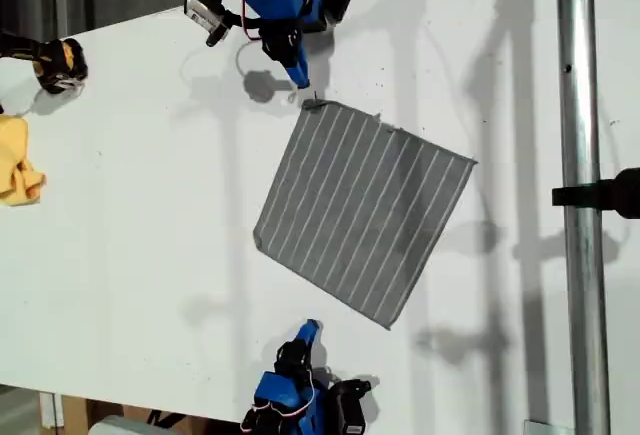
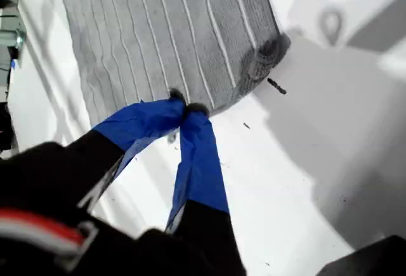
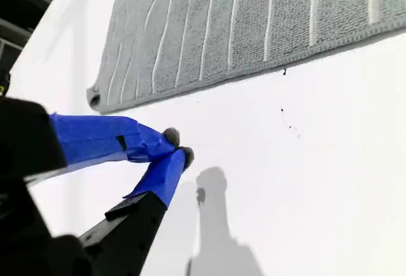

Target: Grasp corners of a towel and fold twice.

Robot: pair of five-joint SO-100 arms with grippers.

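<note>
The towel [image 1: 360, 210] lies flat as a tilted square on the white table [image 1: 150, 255], dark grey with white pinstripes. My first gripper [image 1: 302, 82] is shut at the exterior view's top, its blue tips just short of the towel's upper corner [image 1: 315, 105]. In the first wrist view the shut tips [image 2: 185, 108] meet over the towel's edge [image 2: 158, 35], a little away from the curled corner [image 2: 266, 54]. My second gripper [image 1: 311, 327] is shut at the exterior view's bottom, apart from the towel. In the second wrist view its tips [image 3: 177, 146] hang over bare table, near a corner [image 3: 95, 97] of the towel [image 3: 241, 22].
A yellow cloth [image 1: 15, 160] lies at the exterior view's left edge, with a black and yellow object [image 1: 55, 63] above it. A metal pole [image 1: 580, 195] with a black clamp [image 1: 610, 193] runs down the exterior view's right side.
</note>
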